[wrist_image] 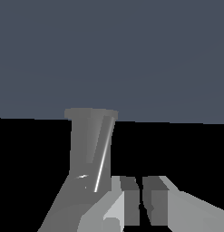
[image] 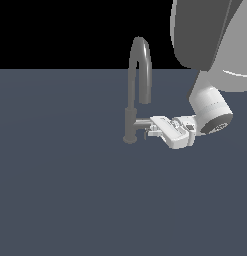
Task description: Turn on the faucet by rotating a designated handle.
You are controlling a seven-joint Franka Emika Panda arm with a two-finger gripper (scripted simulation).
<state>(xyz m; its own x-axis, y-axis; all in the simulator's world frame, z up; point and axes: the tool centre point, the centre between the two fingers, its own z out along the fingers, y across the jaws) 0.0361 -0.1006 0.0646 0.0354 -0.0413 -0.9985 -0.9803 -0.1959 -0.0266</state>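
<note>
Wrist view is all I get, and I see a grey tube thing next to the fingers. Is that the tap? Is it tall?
Observer: Yes, that is the faucet. The exterior view shows a high arched spout curving over the top of it, which your picture cuts off.
Operator: Which way does the handle stick out?
Observer: The handle pokes out sideways from the faucet, low down, toward the exterior view's right.
Operator: Are we close to it?
Observer: The gripper is right at the handle's outer end, coming in from the exterior view's right.
</note>
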